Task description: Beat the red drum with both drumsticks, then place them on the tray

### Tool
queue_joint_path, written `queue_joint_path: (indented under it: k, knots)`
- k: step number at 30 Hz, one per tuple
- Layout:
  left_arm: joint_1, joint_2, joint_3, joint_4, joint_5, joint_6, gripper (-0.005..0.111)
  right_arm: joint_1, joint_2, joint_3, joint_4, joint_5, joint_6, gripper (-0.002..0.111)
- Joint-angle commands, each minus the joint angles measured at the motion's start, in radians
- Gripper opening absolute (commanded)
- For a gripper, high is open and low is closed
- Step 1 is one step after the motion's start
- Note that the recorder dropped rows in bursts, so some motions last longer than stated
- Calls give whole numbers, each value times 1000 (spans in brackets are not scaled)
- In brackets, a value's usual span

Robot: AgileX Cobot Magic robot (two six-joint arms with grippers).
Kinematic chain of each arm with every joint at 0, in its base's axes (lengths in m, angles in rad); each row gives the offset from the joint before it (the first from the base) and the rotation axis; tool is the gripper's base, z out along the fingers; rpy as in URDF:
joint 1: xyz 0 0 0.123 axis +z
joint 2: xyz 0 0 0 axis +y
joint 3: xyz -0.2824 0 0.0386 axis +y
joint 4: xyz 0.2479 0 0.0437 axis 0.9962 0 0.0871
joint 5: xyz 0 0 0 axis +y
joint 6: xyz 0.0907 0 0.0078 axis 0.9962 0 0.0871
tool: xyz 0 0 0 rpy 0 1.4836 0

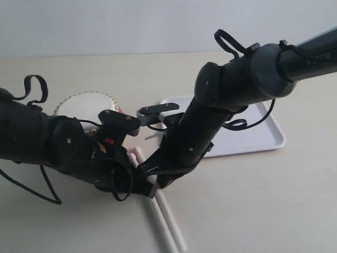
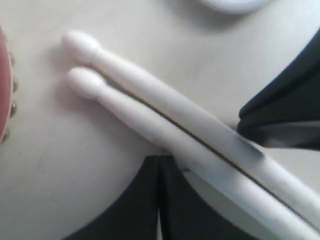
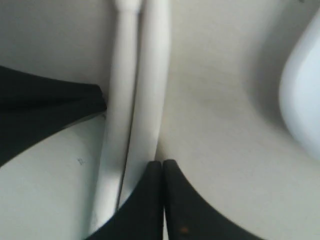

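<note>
Two pale drumsticks (image 1: pixel 167 221) lie side by side on the table, touching along their length, with the rounded tips (image 2: pixel 82 47) towards the red drum (image 1: pixel 87 104). My left gripper (image 2: pixel 160 159) is shut with nothing between its fingers, the tips resting against the nearer stick (image 2: pixel 150 125). My right gripper (image 3: pixel 162 163) is also shut and empty, its tips beside the drumsticks (image 3: pixel 150 100) on the opposite side. In the exterior view both grippers (image 1: pixel 151 185) meet low over the sticks' middle. The white tray (image 1: pixel 258 132) lies behind the right arm.
The drum's red side with silver studs (image 2: pixel 5 95) is just beyond the stick tips. The tray's rim (image 3: pixel 305 100) is close to my right gripper. Each arm's black fingers (image 2: pixel 280 115) show in the other's wrist view. Bare beige table lies in front.
</note>
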Motion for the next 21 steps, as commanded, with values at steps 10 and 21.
queue_joint_path:
  k: [10,21]
  knots:
    - [-3,5,-31,89,-25,-10,0,36,1,4,49,52,-93,0]
    - [-1,-18,-29,168,174,-12,0,36,-73,4,-35,50,11,1]
